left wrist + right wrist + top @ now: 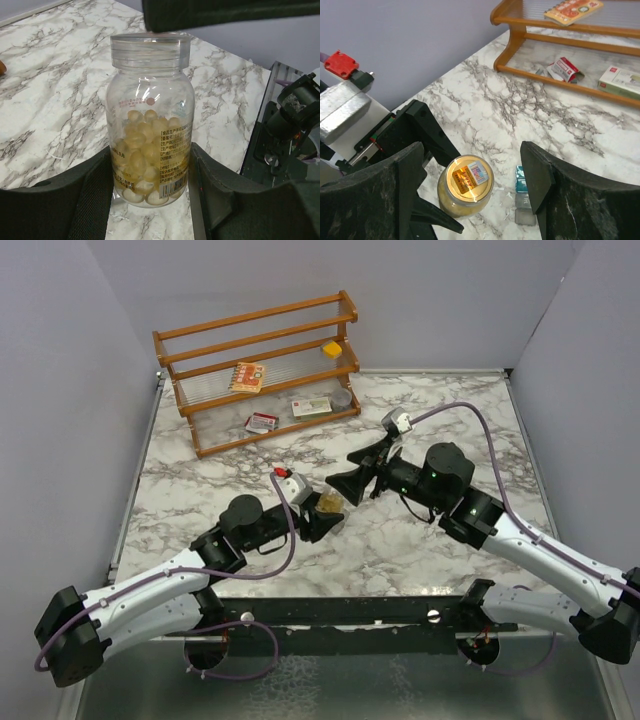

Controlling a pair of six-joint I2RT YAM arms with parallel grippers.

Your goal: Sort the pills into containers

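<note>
Top external, arms: the left gripper and right gripper meet nose to nose over the middle of the marble table. The wooden rack stands well apart at the far edge.
Top external, pill bottle: only a sliver of amber shows between the 2 grippers. The containers cannot be made out from here.
Left wrist, bottle: upright with its long axis vertical. Capsules fill the lower half, and the clear lid is on.
Left wrist, left fingers: clenched on the bottle's lower body, 1 on each side. The base hangs clear of the marble.
Right wrist, key relation: the lid lies straight below, between the 2 right fingers. That puts the right arm nearer the lid, and the likely approach is down along the bottle's axis.
Right wrist, right fingers: spread wider than the lid, holding and touching nothing.
Right wrist, containers: a short strip flat on the marble just beside the bottle. The teal cell is farther from the camera and a grey cell nearer.
</note>
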